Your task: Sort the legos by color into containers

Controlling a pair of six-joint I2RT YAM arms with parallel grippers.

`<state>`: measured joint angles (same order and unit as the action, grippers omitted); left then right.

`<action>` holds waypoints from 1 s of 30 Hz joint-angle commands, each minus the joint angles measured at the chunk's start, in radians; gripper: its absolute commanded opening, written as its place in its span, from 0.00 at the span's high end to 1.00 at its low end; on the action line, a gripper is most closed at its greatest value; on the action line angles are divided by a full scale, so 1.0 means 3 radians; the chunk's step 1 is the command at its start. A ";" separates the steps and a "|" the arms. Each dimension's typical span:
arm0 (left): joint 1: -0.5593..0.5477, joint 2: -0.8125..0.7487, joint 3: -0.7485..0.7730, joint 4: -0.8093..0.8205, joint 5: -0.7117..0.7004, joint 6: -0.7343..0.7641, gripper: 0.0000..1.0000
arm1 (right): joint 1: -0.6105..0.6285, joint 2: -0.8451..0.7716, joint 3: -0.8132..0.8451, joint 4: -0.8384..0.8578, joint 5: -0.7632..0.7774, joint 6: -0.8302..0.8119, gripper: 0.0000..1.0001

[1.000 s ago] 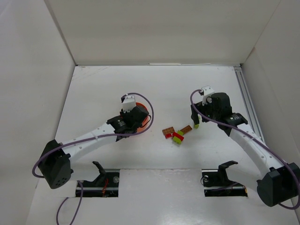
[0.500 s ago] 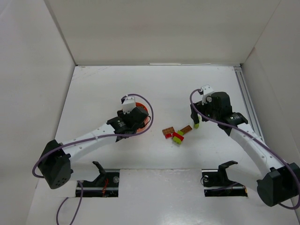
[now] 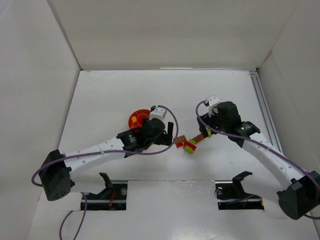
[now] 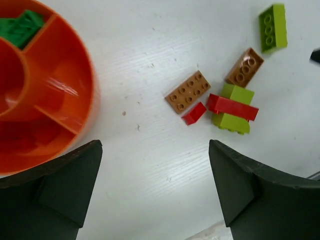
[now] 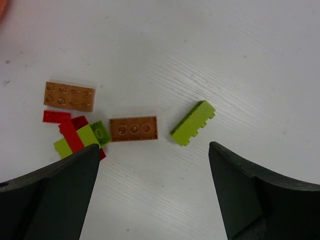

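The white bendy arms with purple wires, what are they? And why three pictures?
They are two robot arms bolted to a white table. Each ends in a gripper that pinches like tongs. One picture looks down from above. The other two come from cameras on the wrists, showing the left gripper and the right gripper. On the table lie small legos, brown, red and lime. Beside them stands an orange bowl with compartments; green bricks sit in one. Both grippers are open and hold nothing.
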<state>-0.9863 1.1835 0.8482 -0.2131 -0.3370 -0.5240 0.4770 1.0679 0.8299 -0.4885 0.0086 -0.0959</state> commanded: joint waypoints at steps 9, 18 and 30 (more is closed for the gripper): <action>-0.0240 0.0937 0.0215 0.0464 0.0357 -0.0161 0.28 | -0.0618 -0.0338 0.0123 -0.0218 0.0115 0.0212 0.07; -0.0476 0.1597 0.0476 0.0434 0.0249 0.0130 0.35 | -0.0798 -0.0308 0.0087 -0.0248 -0.0059 0.0146 0.07; -0.0476 0.2093 0.0690 0.0511 0.0142 0.0335 0.44 | -0.0864 -0.0308 0.0087 -0.0248 -0.0059 0.0146 0.07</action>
<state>-1.1305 1.7813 1.0218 -0.0719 -0.2825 -0.4435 0.2226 0.9779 0.8299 -0.5701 0.0006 -0.0486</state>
